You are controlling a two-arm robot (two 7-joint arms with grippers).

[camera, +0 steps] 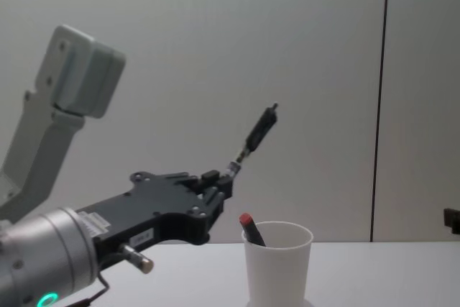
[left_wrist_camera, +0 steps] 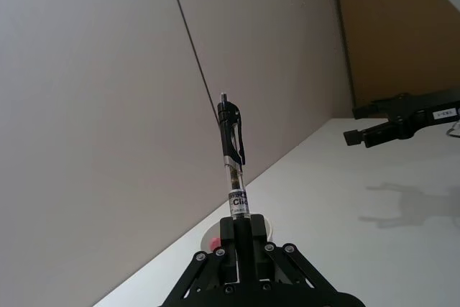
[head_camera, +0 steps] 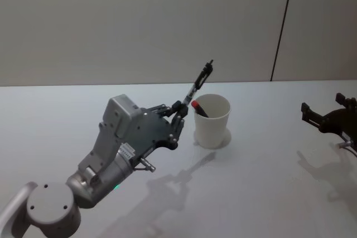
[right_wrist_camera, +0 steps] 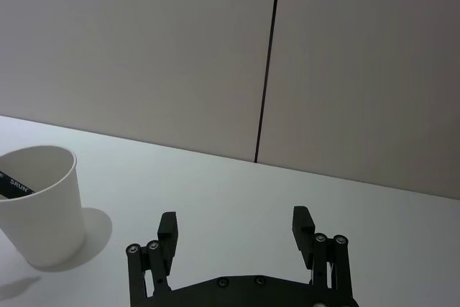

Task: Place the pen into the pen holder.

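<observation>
The pen is clamped by its lower end between the fingers of the left gripper, clear of the desk. The rest of its barrel stands out past the fingertips. Its long axis is tilted: it rises from the fingers and leans away from the robot and towards its right. The black clip and click button are at the top end, and the clear, lettered part of the barrel sits just above the fingertips. From the left wrist the pen runs straight on in line with the fingers, which close on it from both sides.

The pen holder, a white paper cup, stands upright on the desk just to the right of those fingertips and lower than them. From the chest its rim lies below the held pen's lower end. The held pen is outside the cup. Inside leans a second pen, dark with a red upper end that reaches just above the rim on the side nearer the left fingers.

The right gripper hangs well apart from the cup, off to the right, its fingers spread wide with nothing between them.

In all there are two pens, one cup and two grippers.
</observation>
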